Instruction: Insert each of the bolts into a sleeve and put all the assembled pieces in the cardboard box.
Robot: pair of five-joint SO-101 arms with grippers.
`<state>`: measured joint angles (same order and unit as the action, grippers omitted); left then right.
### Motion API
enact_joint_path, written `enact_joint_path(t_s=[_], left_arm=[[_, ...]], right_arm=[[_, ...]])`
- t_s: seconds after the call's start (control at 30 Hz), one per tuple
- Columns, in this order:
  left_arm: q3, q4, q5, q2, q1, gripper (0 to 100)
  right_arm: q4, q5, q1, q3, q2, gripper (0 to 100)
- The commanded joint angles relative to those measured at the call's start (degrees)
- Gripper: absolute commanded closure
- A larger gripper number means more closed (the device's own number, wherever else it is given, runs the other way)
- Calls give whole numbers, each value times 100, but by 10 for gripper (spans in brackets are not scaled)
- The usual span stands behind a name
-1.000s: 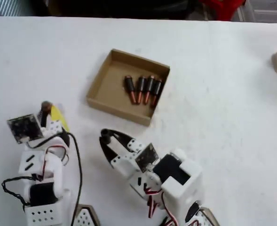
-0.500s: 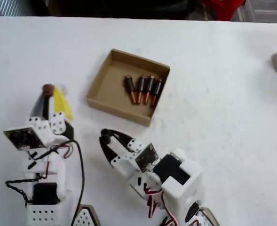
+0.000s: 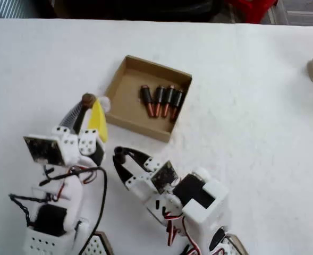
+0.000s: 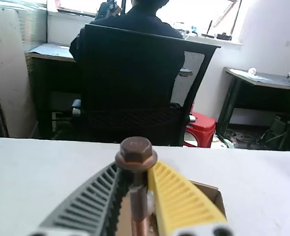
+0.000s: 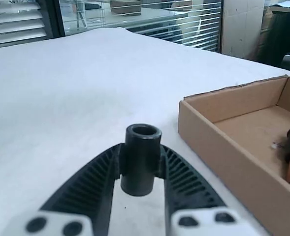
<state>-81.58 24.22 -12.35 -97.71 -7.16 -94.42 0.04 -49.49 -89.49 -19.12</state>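
My left gripper (image 3: 87,106) is closed on a bolt (image 3: 87,99), which it grips between its gray and yellow fingers. The bolt stands upright at the fingertips. Its hexagonal head sits above them and its copper-coloured shank runs down between the pads. This gripper is just beside the left wall of the cardboard box (image 3: 125,95), outside it, over the table (image 3: 252,133).

My right gripper (image 3: 120,158) is closed on a black sleeve (image 3: 119,155). The sleeve is held upright at the fingertips with its open bore facing up. This gripper is closer to the table's near edge and stands apart from the box's near wall.

The box lies open, roughly midway between the table's left and right edges. Four assembled pieces (image 3: 161,101) lie side by side on its floor, toward its right wall. Their black sleeve ends point to the table's far edge and their copper ends to its near edge.
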Motion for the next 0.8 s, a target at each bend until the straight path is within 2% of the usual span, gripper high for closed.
enact_joint_path(t_s=[0.0,0.1,0.23,0.3,0.43,0.57,0.77], left_arm=[[1178,9,70,1754,-84,978],[1705,9,62,2879,-101,977],[2145,9,62,3644,-127,977],[2180,9,26,3741,-136,977],[2040,281,-527,3741,-338,977],[1811,413,-571,3741,-734,977],[1451,281,-580,3741,-787,977]], right_arm=[[22,-26,-22,158,-13,982],[22,-26,-22,158,-13,982],[22,-26,-13,158,-13,982],[22,-26,-13,158,-13,982],[22,-26,-13,158,-13,982],[48,-26,-13,158,-13,982],[207,-18,-13,176,-13,982]])
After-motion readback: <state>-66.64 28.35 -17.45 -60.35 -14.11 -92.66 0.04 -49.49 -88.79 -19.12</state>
